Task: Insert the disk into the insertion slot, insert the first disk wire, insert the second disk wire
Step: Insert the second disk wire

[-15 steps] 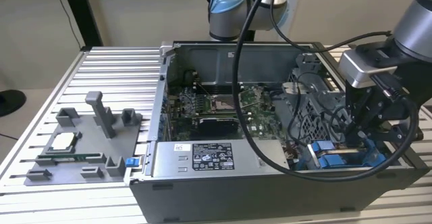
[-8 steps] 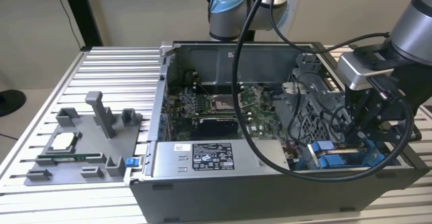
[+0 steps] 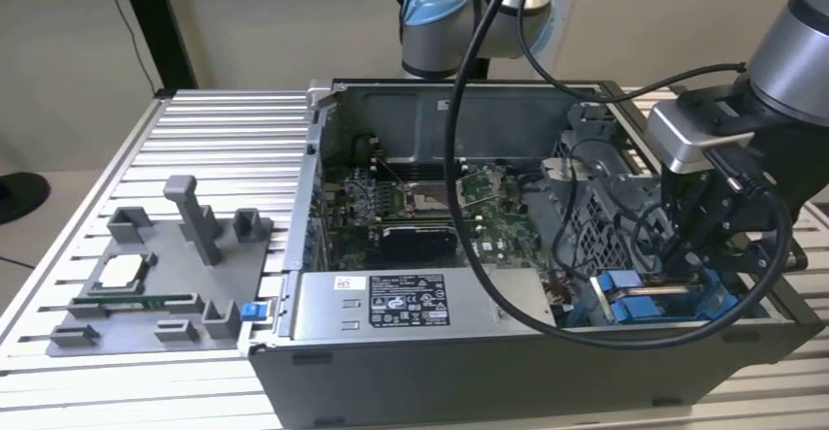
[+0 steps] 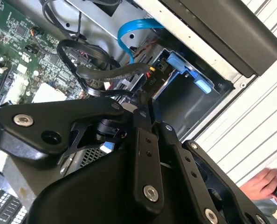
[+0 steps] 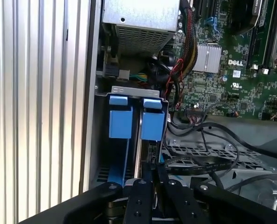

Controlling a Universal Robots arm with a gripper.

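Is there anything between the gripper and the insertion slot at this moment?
Partly, it seems. In the second wrist view, black cables cross just ahead of the gripper, near one edge of the insertion slot. The slot's mouth itself looks unobstructed.

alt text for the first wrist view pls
The robot's black tool hangs over the grey metal drive bay with two bright blue plastic tabs inside an open computer case. Beside the bay lie the green circuit board and loose black cables.
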